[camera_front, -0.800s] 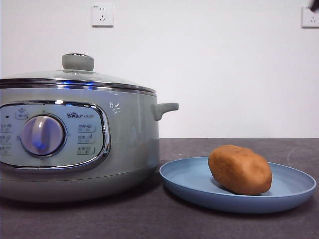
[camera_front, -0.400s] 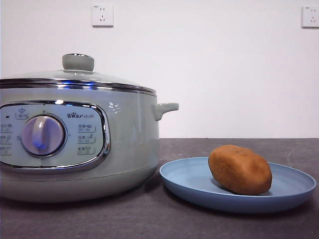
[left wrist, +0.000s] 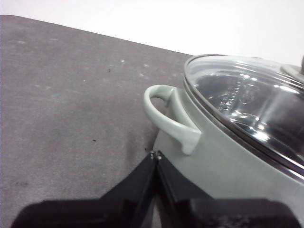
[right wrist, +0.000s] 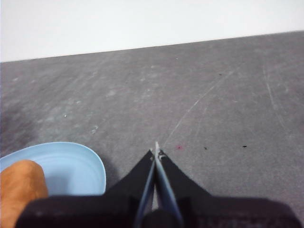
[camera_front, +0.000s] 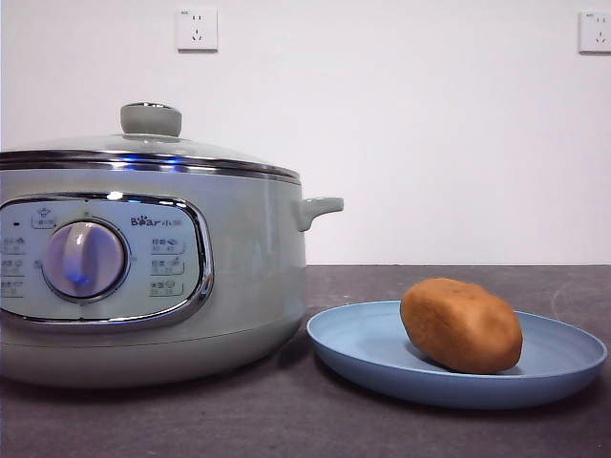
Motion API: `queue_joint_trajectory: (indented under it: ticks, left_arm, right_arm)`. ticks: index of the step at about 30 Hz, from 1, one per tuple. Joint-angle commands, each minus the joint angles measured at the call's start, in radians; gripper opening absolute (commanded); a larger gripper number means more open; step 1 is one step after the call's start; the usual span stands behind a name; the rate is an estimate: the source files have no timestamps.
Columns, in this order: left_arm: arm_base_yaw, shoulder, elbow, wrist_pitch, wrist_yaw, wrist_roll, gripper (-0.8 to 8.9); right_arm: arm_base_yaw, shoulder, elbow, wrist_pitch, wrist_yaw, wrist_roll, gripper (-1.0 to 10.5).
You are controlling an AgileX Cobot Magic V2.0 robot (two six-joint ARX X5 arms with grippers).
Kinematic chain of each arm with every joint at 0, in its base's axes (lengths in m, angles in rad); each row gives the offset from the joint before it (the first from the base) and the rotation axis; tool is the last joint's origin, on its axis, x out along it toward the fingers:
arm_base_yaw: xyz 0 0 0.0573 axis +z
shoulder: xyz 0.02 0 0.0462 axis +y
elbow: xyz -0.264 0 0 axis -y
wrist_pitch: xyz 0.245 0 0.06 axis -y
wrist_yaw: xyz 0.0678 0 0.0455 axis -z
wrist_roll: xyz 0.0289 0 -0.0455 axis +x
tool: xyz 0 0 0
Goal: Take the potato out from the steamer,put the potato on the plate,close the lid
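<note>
Potato (camera_front: pixel 461 324): laid on the plate (camera_front: pixel 363 348), about its middle. Plate: set on the dark worktop (camera_front: pixel 286 420) just beside the steamer (camera_front: pixel 248 277). Lid (camera_front: pixel 143 153): seated on the steamer rim, knob uppermost. Left end effector (left wrist: pixel 156 155): clenched empty, held near the steamer's side handle (left wrist: pixel 168 116). Right end effector (right wrist: pixel 156 148): clenched empty, held over bare worktop beside the plate.

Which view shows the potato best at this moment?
The front view: the whole potato lies in profile on the plate. The right wrist view catches only a cropped orange end at its edge. The left wrist view shows none of it.
</note>
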Motion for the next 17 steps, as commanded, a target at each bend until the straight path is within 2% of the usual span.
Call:
queue_joint_trajectory:
  ticks: [1,17]
  left_arm:
    - [0.003,-0.003,-0.013,0.004,0.006,0.011,-0.03]
    - [0.003,-0.003,-0.013,0.005,0.006,0.011,-0.03]
  right_arm:
    - [0.002,-0.004,-0.014,-0.007,0.007,0.024,0.0]
    - [0.002,0.024,-0.013,-0.003,0.003,0.024,0.0]
